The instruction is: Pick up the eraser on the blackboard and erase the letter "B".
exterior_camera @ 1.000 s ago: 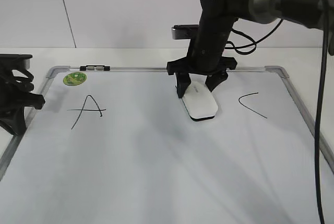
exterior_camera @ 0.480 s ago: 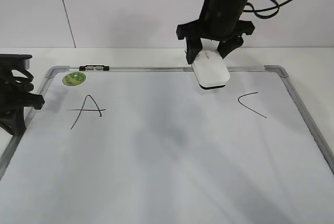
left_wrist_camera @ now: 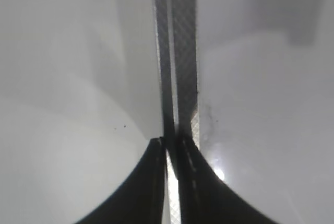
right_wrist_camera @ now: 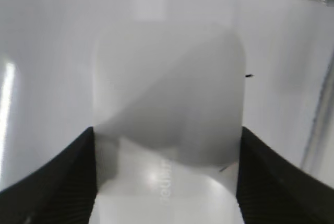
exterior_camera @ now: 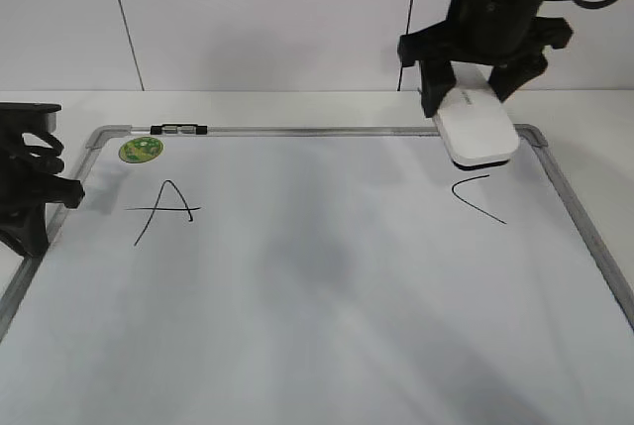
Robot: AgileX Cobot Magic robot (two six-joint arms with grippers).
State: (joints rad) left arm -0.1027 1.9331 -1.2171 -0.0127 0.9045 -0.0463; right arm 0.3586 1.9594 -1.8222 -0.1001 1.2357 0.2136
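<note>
A pale wall stands behind the white table where the blackboard (exterior_camera: 297,286) lies flat. My right gripper (exterior_camera: 474,88) hangs above the board's far right corner, its fingers (right_wrist_camera: 47,174) clamped on either side of the eraser (exterior_camera: 477,128), which is lifted clear and tilted. Just below it sits the "C" (exterior_camera: 478,197); the "A" (exterior_camera: 166,209) is far off to my left. My left gripper (left_wrist_camera: 172,145) rests pinched together over the board's grey frame (left_wrist_camera: 177,51).
</note>
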